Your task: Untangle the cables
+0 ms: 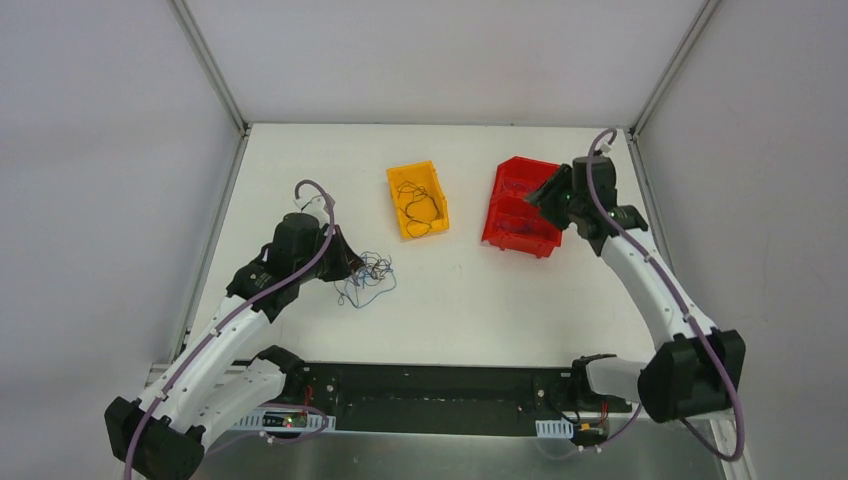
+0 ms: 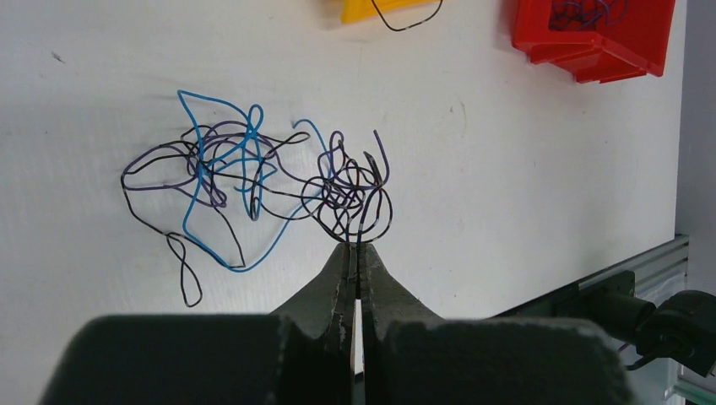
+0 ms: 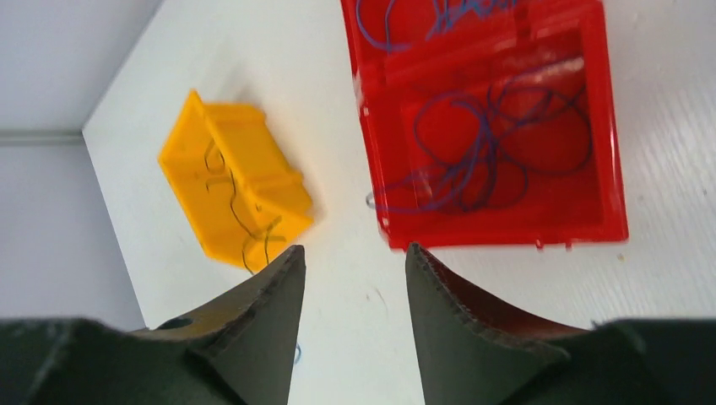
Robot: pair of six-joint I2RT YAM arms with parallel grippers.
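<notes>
Bright, even light, seemingly from overhead; shadows faint. The right wrist view is smeared, perhaps by motion: red bin (image 3: 498, 232) and yellow bin (image 3: 283, 198) soft-edged.

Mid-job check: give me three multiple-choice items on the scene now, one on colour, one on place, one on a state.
1. Colour of the wires in the red bin? A white; B blue; C yellow.
2. Where is the tangle? A in the yellow bin; B on the table, at the left gripper; C in the red bin.
3. The right gripper is: A open, empty; B shut on a wire; C shut on a bin.
Answers: B, blue loops inside; B, it lies on white tabletop at the shut jaws; A, jaws apart, nothing between.
</notes>
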